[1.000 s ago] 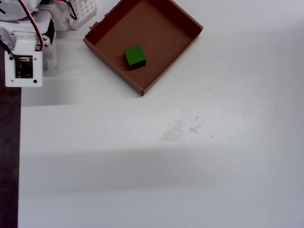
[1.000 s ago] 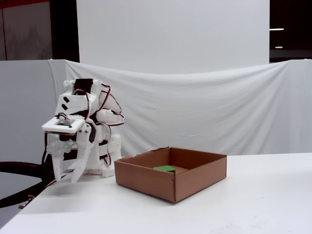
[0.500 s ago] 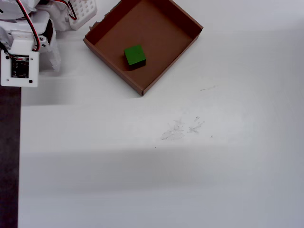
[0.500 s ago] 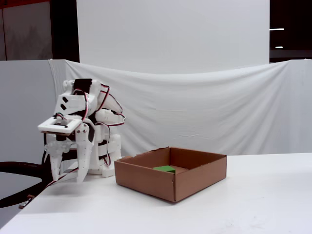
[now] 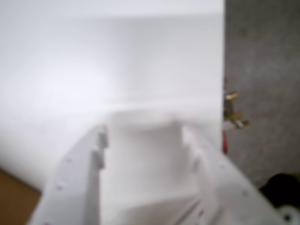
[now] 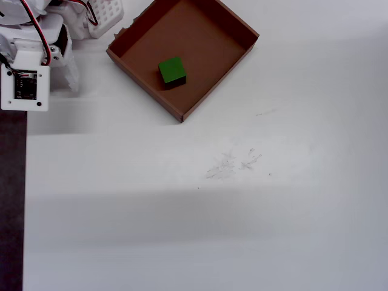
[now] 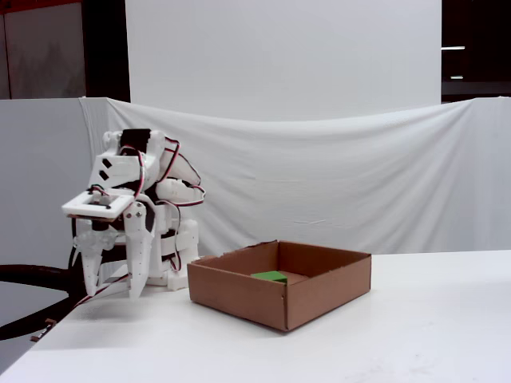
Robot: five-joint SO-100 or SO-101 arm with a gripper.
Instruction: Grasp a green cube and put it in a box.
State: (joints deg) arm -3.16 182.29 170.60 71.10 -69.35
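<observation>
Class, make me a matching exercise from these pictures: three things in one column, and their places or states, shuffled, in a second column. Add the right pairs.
Things:
1. cube
2. box
3. pincer

Places or states:
A. open and empty, pointing down near the table's left edge in the fixed view
B. lies on a brown floor
C. stands on the white table, right of the arm in the overhead view

Pairs: 1-B, 2-C, 3-A

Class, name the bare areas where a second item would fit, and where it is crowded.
Free: the white table below and right of the box. Crowded: the top-left corner, where the end effector hangs beside the box holding the green cube.
</observation>
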